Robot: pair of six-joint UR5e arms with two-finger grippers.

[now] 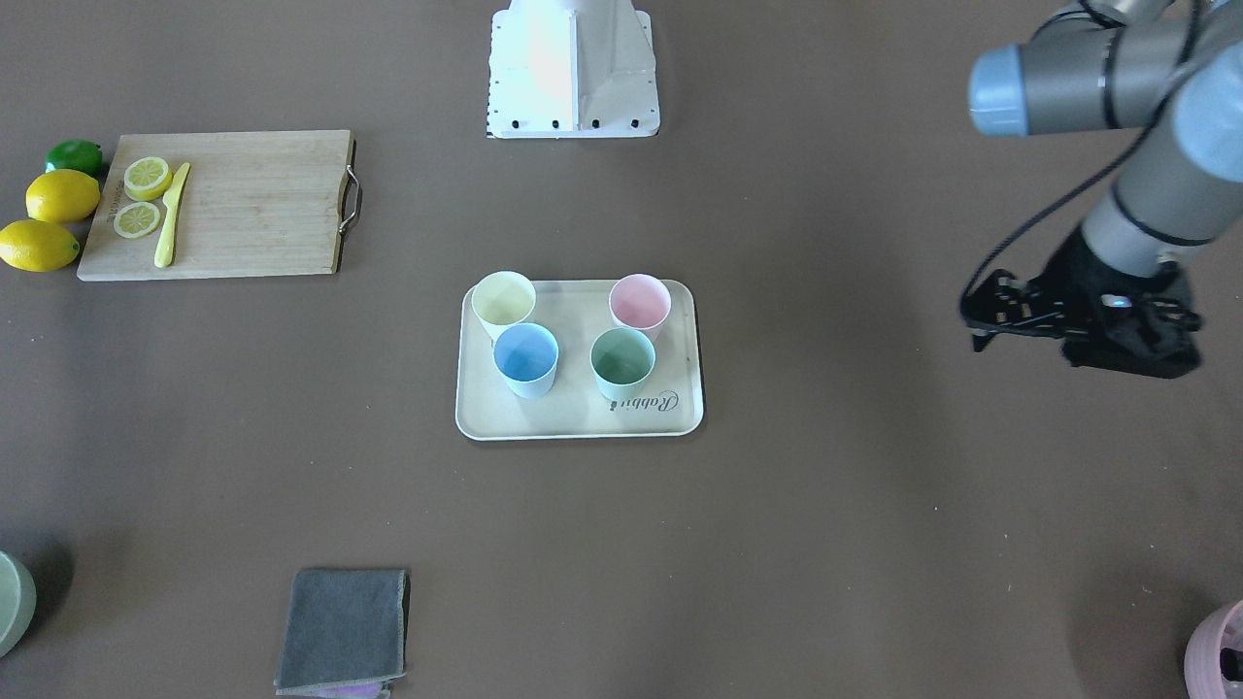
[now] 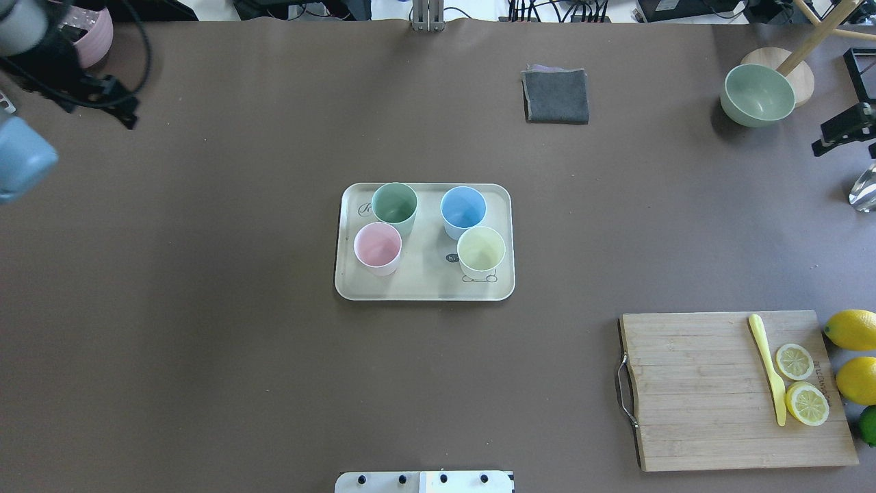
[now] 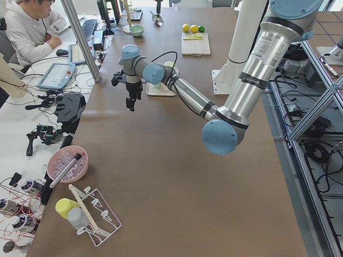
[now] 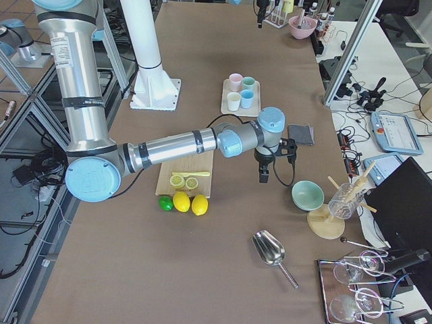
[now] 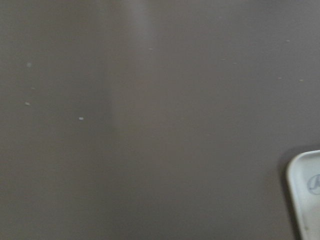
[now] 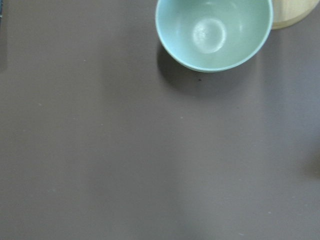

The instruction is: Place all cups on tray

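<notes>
Tray [image 1: 579, 416]: lies flat in the middle of the table, with the "Rabbit" script on its far edge from the robot.
Cups: all four stand upright on the tray, mouths up, in two pairs.
Green cup [image 1: 622, 357]: far row, on the robot's left.
Blue cup [image 1: 525, 353]: far row, on the robot's right.
Pink cup [image 1: 640, 302]: near row, just beside the green cup.
Yellow cup [image 1: 503, 299]: near row, just beside the blue cup; I cannot tell if they touch.
Left gripper [image 1: 979, 316]: hangs above bare table, well to the robot's left of the tray. Its fingers are wide apart. Its wrist camera sees only brown table and one tray corner.
Right gripper [image 4: 263, 174]: points down over the table near the green bowl [image 2: 758, 94], well apart from the tray. Its fingers are wide apart.
Board [image 1: 243, 204]: on the robot's right, near side, carrying two lemon slices [image 1: 142, 199] and a yellow knife [image 1: 172, 216].
Fruit: two lemons [image 1: 60, 197] and a lime [image 1: 75, 155] just beside the board.
Cloth [image 1: 342, 629]: grey, folded, at the far edge of the table.
</notes>
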